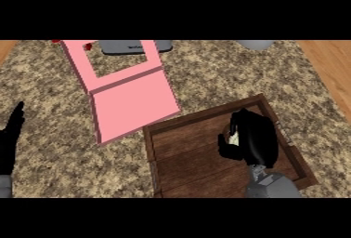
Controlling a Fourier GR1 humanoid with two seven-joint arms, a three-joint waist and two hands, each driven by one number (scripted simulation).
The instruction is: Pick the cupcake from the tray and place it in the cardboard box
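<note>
I have my right hand (252,139) down over the wooden tray (192,158), fingers curled inward round something pale that peeks out at its left side. I take that to be the cupcake (234,138), sitting in the right half of the tray, mostly hidden. My left hand (12,135) rests open at the left edge, fingers up.

The step, as I judge it, is securing the grasp before the lift. To do it well I would close evenly about the cupcake's sides, then raise it straight up to clear the tray wall before swinging far and left to the pink cardboard box (130,107) (its windowed lid stands open at the back).

Which way the cupcake points, or its long axis, I cannot tell; too little shows.
</note>
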